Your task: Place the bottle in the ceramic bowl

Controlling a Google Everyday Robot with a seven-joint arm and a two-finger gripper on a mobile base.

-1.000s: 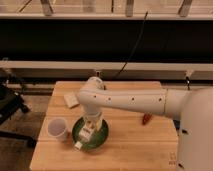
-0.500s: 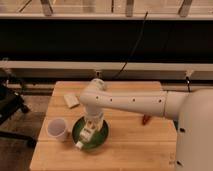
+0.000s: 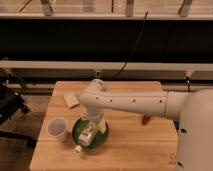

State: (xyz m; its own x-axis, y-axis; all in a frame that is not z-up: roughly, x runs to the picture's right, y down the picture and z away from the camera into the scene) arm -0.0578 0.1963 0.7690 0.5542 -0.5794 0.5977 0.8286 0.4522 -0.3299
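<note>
Step in hand: the placing itself, near its end. Gripper [image 3: 94, 126] hung straight above the ceramic bowl [image 3: 101, 141], at the end of the white arm [image 3: 130, 102] that reached in from the bowl's right. The bottle [image 3: 88, 135] lay tilted inside the bowl, label up. Its white cap pointed to the bowl's near-left rim and seemed to poke just over that rim. Gripper sat right at the bottle's upper end. Could not tell whether it gripped the bottle or had let go; the hold was not readable from this view.

Judgement: bottle was in or almost in, release not confirmed. Next move would call for letting go cleanly, then lifting straight up clear of the rim without dragging the bottle. The cap end over the rim was the risk. A nudge might tip the bottle out toward the translucent white cup [image 3: 57, 128], which stood just left of the bowl.

Against half a second before: bottle sat a little lower in the bowl, cap end closer to the wooden table [image 3: 130, 145]. The arm was lower too, otherwise much the same pose. Bowl and cup had not shifted. Neither had the tan block [image 3: 72, 100] behind and left of the bowl, nor the reddish-brown object [image 3: 145, 119] to its right.
</note>
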